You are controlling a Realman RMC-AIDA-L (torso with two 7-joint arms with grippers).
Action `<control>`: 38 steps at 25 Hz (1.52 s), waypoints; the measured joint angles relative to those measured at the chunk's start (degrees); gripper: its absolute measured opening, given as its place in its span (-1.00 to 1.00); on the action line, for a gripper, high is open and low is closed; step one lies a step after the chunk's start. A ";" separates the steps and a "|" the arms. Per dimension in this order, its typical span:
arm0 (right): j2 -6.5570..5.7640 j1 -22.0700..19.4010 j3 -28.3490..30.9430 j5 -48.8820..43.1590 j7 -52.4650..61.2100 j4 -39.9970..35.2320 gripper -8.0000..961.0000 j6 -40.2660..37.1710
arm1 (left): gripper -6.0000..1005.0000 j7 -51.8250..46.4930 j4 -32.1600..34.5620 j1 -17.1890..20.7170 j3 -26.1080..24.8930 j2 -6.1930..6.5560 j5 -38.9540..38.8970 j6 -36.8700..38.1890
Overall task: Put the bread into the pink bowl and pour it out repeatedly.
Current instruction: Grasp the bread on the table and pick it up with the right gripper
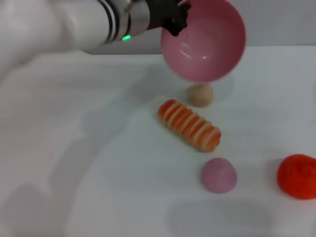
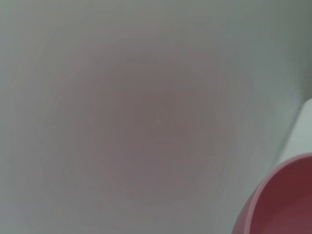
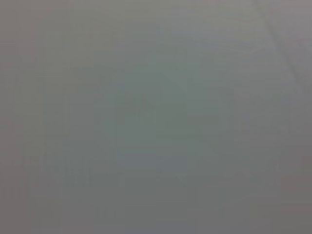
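One pink bowl (image 1: 205,44) – empty, tilted, left fingers (image 1: 174,22) pinching its rim | bread (image 1: 189,125) on table (image 1: 98,148) | right fingers – unseen

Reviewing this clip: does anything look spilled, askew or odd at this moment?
The pink bowl is held up off the table by the left hand and tipped so its empty inside faces the camera. The bread lies on the white table below it, intact. That fits pouring; nothing looks damaged.

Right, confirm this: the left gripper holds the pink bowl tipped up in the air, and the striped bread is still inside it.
Not quite. The head view shows the pink bowl empty; the bread lies on the table below it. The left gripper does hold the bowl tipped up.
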 joint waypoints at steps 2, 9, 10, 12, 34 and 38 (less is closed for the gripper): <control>-0.12 0.13 2.29 0.01 1.15 -0.67 0.12 5.81 | -0.90 -1.87 -1.66 -2.50 -6.28 0.14 2.03 8.02; -1.29 2.00 11.66 -0.26 3.06 -3.51 0.11 31.23 | -0.90 -11.51 -0.79 -7.32 -21.62 0.48 16.95 26.79; -1.50 2.30 12.64 -0.27 3.07 -3.95 0.10 34.12 | -0.90 -11.51 -0.79 -7.32 -21.62 0.48 16.95 26.79; -2.02 3.09 15.21 -0.31 3.06 -4.96 0.10 40.90 | -0.90 -13.15 0.40 -7.92 -28.15 1.00 21.36 34.63; -2.65 25.10 40.29 -13.83 -4.40 -22.05 0.07 136.35 | -0.90 -12.84 2.37 -2.74 -34.27 4.07 26.54 56.33; -2.33 30.00 41.59 -16.39 -3.86 -21.15 0.06 147.22 | -0.90 -13.05 2.37 -2.67 -33.82 4.13 26.79 58.17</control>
